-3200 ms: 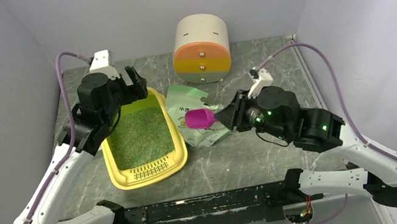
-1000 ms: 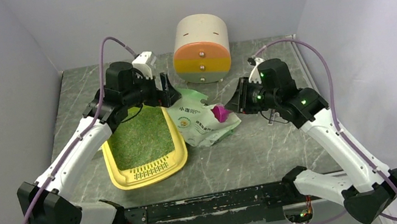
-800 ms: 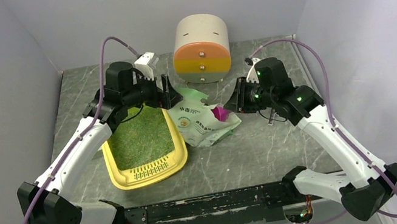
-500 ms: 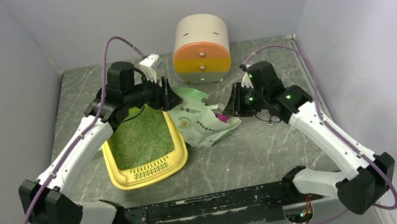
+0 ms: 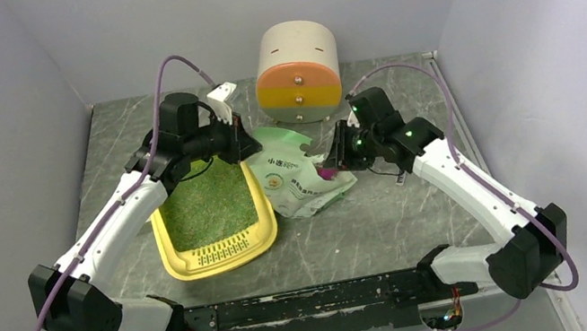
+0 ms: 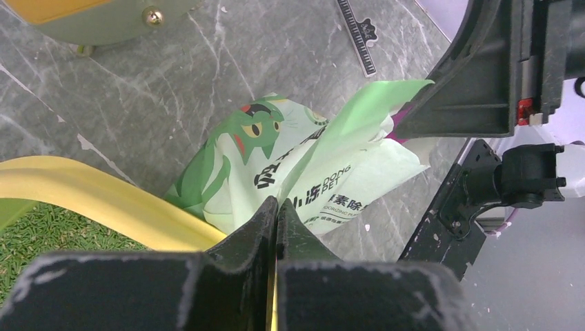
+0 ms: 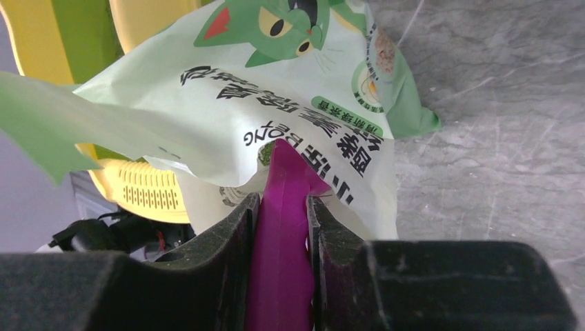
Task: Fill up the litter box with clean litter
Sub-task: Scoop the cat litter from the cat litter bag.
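Left pincer (image 5: 248,146), beside the litter box (image 5: 163,243) at centre left of the overhead frame, is shut on a flap of the bag (image 5: 293,185). Right pincer (image 7: 283,200) clamps the scoop (image 7: 286,172), dipped into that bag. Clean litter (image 5: 201,204) covers the box floor, so it seems best to hold the mouth high and lift the scoop level.

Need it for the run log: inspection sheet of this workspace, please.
Surface: grey marbled table, a few pale flecks.
Job's things: yellow litter box left of centre, grille at its near end; litter covers its floor; printed bag beside the box on its right.
Clutter: round drawer cabinet at the back.
Grippers: left gripper fingers shut, pinching the bag's edge; right gripper shut on the magenta scoop, whose front end is inside the bag's mouth.
Cables: purple left cable and right cable arc above the arms.
Surroundings: plain pale walls on three sides.
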Controlling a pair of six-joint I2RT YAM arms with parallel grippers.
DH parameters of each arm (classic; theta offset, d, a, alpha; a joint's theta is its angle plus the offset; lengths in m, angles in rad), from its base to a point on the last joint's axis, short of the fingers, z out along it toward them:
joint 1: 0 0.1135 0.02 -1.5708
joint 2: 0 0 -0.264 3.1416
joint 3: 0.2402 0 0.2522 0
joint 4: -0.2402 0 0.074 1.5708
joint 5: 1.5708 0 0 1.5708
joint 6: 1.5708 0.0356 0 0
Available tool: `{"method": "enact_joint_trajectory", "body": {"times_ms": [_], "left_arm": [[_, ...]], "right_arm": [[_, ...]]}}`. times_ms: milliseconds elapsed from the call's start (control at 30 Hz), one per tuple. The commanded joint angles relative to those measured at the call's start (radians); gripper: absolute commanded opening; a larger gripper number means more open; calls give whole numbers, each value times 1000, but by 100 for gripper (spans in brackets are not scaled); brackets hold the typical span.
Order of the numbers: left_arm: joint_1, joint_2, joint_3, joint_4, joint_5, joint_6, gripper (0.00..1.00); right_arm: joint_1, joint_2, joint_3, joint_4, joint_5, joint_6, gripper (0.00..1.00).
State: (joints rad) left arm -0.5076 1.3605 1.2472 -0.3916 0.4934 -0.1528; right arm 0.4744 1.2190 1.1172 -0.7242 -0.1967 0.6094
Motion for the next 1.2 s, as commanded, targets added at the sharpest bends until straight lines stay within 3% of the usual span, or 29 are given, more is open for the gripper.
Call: {"method": "enact_joint_trajectory", "body": {"times_ms": [0,167,333,500,900,1167], "left_arm": [[3,-12,-4,28,-4,-9,5],[4,-22,-19,51,-16,-34,5],[4,-19,-25,55,-2,-45,5],[4,-27,-32,56,-20,-49,5],[4,18,-31,20,-91,-58,5],[3,46,-26,19,-94,-67,5]], "right_arm": [[26,24,98,-174,248,-25,0],[132,88,162,-271,390,-1,0],[171,106,92,-125,256,2,0],[182,140,96,-134,308,18,0],[185,201,17,2,262,60,0],[173,175,-69,214,151,115,0]]}}
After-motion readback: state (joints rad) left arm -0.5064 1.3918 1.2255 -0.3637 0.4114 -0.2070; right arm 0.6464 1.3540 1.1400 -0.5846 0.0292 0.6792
